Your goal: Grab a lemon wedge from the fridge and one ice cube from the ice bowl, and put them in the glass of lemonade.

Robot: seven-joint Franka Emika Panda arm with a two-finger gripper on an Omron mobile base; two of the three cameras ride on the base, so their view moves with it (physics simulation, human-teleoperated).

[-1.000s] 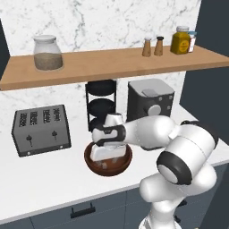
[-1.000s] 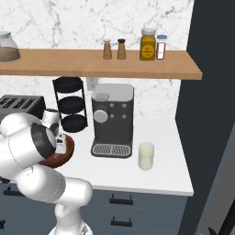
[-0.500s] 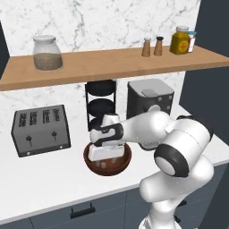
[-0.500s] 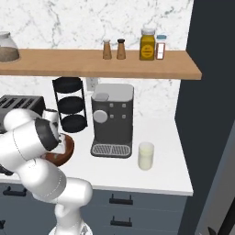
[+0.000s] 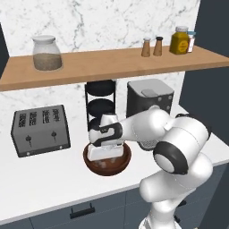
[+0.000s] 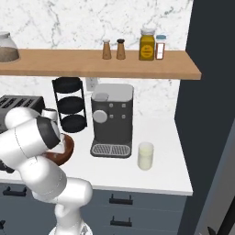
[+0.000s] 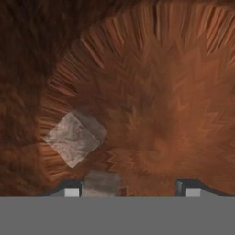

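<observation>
Gripper (image 5: 103,157) is down inside the ice bowl (image 5: 122,163), hand pointing straight at the wooden floor. From the hand view the two finger tips (image 7: 71,191) stand apart at the bottom edge, with one ice cube (image 7: 102,182) sitting just inside the left tip, partly cut off by the frame edge. Whether the pads touch it yet, I cannot tell. A second ice cube (image 7: 75,137) lies a bit farther up-left on the bowl floor, clear of the jaws.

Handling guess: cube is tiny, light, rigid, and probably slick, with flat faces. Best hold is pads square on two opposite flat faces, centred, not on corners. The near cube sits off to the left tip rather than mid-gap, so a close could push it sideways across the wood before it clamps. The curved bowl floor may let it slide.

Drop target: glass of lemonade (image 6: 145,155) stands on the counter to the right of the coffee machine (image 6: 111,120), well apart from the bowl. Toaster (image 5: 40,130) sits to the bowl's left, black rack (image 5: 100,103) behind it.
</observation>
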